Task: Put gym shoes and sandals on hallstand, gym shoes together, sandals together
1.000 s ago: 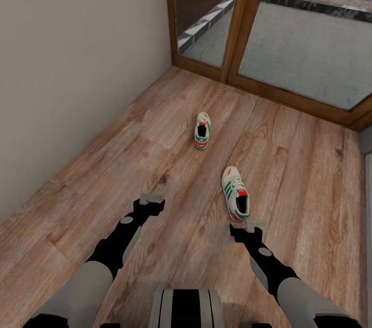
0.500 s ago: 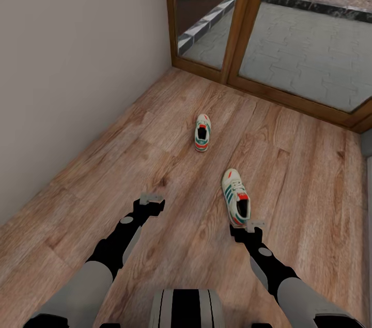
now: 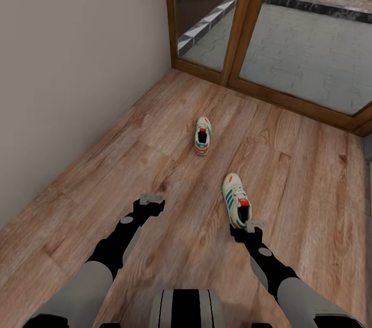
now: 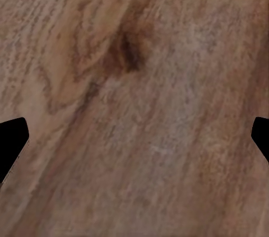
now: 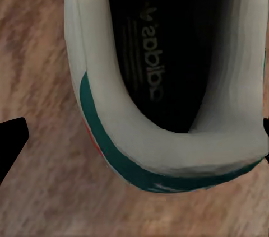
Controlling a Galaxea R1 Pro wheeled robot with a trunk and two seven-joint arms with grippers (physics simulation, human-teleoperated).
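Two cream-white gym shoes with green stripes lie apart on the wood-plank corridor floor. The far gym shoe rests mid-floor. The near gym shoe lies with its heel toward me. My right gripper hovers open just above that heel; the right wrist view looks down into the near gym shoe's dark opening, with my right gripper spread wider than the heel. My left gripper hangs open over bare planks, nothing between its fingers. The sandals and the hallstand are out of view.
A plain pale wall runs along the left. Wood-framed glass doors close the corridor's far end, with a paved yard beyond. A grey edge shows at the far right.
The whole picture has slid a little, both shoes sitting slightly lower in it: the camera moved forward. My right gripper now stands over the near shoe's heel.
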